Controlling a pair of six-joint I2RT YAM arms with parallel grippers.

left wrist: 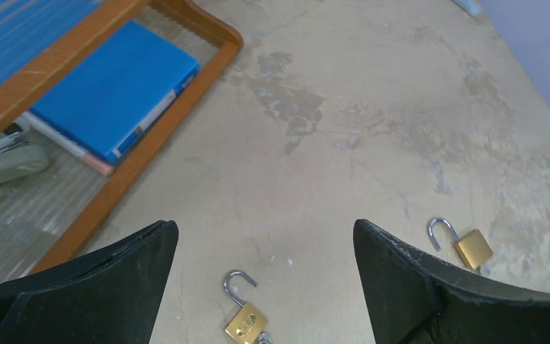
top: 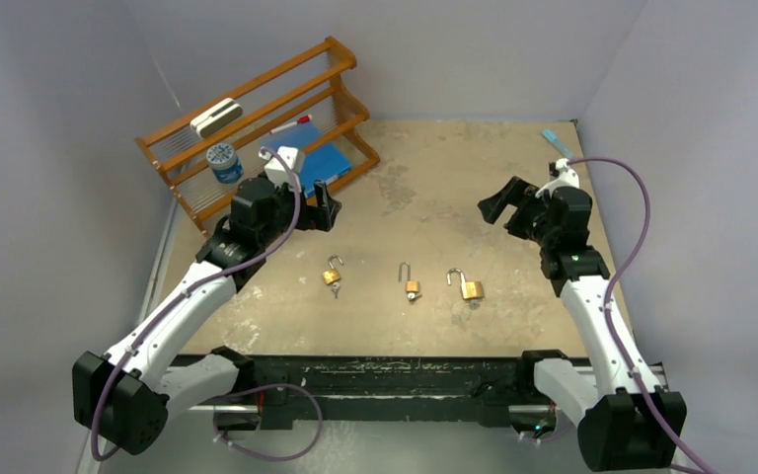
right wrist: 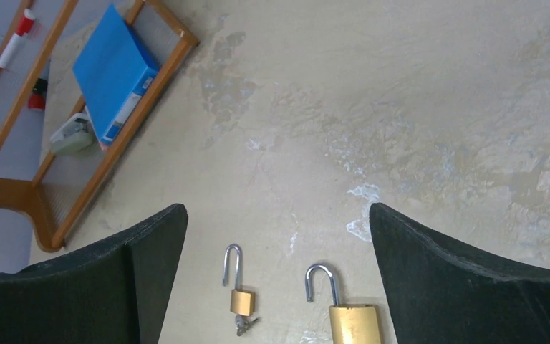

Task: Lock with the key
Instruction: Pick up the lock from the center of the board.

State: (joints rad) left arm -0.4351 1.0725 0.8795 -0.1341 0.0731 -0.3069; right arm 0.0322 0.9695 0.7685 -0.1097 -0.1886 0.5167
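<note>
Three brass padlocks with open shackles lie in a row on the tan table: a left one [top: 333, 276], a small middle one [top: 412, 287] and a larger right one [top: 471, 289]. My left gripper [top: 324, 209] is open and empty, raised behind the left padlock; in the left wrist view the gripper [left wrist: 263, 226] frames that padlock [left wrist: 245, 319], with a key [left wrist: 264, 337] at its base. My right gripper [top: 496, 205] is open and empty, behind the right padlock. The right wrist view shows the gripper [right wrist: 278, 211] over the middle padlock [right wrist: 242, 300] with its key [right wrist: 245, 327], and the larger padlock [right wrist: 354, 324].
A wooden rack [top: 257, 128] stands at the back left, holding a blue book [top: 326, 158], a white block [top: 216, 117], a round blue-white tub [top: 224, 163] and a red marker [top: 284, 128]. A light blue item [top: 550, 138] lies at the far right corner. Grey walls enclose the table.
</note>
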